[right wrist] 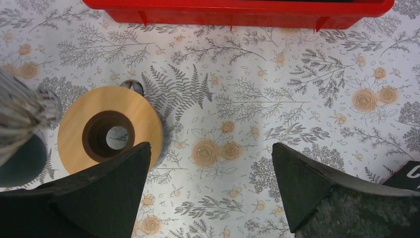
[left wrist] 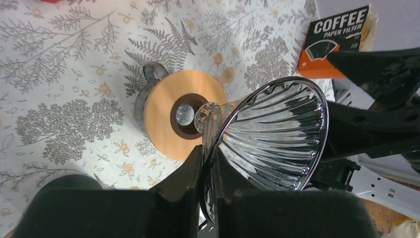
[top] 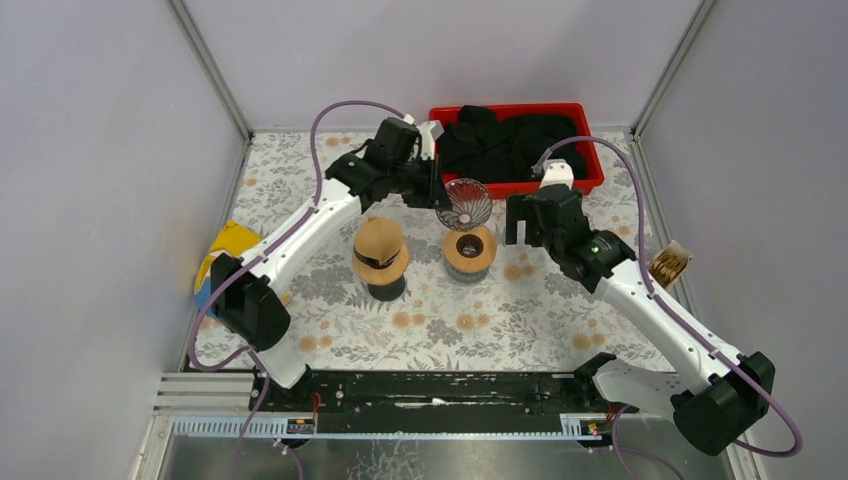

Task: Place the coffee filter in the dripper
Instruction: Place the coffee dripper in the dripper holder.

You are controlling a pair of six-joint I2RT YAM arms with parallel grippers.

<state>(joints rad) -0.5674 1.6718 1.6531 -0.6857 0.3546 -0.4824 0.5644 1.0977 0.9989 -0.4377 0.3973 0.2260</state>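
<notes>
Early on: gripping empty dripper [left wrist: 272, 134] by rim in left jaws over stand [left wrist: 166, 106], right jaws wide open, holding nothing, filter yet to fetch from box [left wrist: 337, 37].

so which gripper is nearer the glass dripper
Left. The left gripper is shut on the edge of the dripper, holding it up; the right gripper is open, to the dripper's right, not touching it.
</notes>
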